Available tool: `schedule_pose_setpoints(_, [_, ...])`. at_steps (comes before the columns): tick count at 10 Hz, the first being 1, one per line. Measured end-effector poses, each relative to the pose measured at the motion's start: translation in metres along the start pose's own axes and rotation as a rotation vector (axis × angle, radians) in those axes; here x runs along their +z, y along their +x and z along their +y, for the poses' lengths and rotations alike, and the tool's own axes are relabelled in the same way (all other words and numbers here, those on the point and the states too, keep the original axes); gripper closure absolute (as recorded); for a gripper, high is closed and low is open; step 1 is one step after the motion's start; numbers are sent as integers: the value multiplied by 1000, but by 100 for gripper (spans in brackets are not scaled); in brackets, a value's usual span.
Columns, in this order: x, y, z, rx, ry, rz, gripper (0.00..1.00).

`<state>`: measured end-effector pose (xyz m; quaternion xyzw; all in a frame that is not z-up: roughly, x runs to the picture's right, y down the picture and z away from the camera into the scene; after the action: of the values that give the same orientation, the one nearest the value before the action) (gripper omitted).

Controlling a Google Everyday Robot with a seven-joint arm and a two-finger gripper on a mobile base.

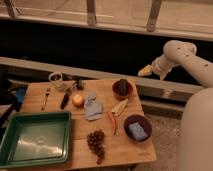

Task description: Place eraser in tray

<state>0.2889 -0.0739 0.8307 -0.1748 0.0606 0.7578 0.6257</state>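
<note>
The eraser [123, 85] is a small dark block resting in a reddish-brown bowl [116, 92] at the back right of the wooden table. The green tray [35, 115] lies at the table's front left and holds nothing. My gripper [145, 71] hangs at the end of the white arm, up and to the right of the eraser's bowl, beyond the table's far edge. It holds nothing that I can see.
On the wooden table [65, 161]: white cup [55, 77], fork [46, 97], black-handled utensil [65, 99], orange fruit [77, 100], blue-grey cloth [92, 108], yellow peel [119, 106], red chili [112, 123], grapes [96, 143], dark bowl with a blue sponge [137, 128]. A ledge runs behind.
</note>
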Motion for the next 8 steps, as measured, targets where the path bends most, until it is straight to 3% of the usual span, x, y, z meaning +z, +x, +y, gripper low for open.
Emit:
schedule_pose_setpoints(7, [0,0,0,-2,-4,-2,20])
schedule_pose_setpoints(8, [-4,1,3,-28,4,-9,20])
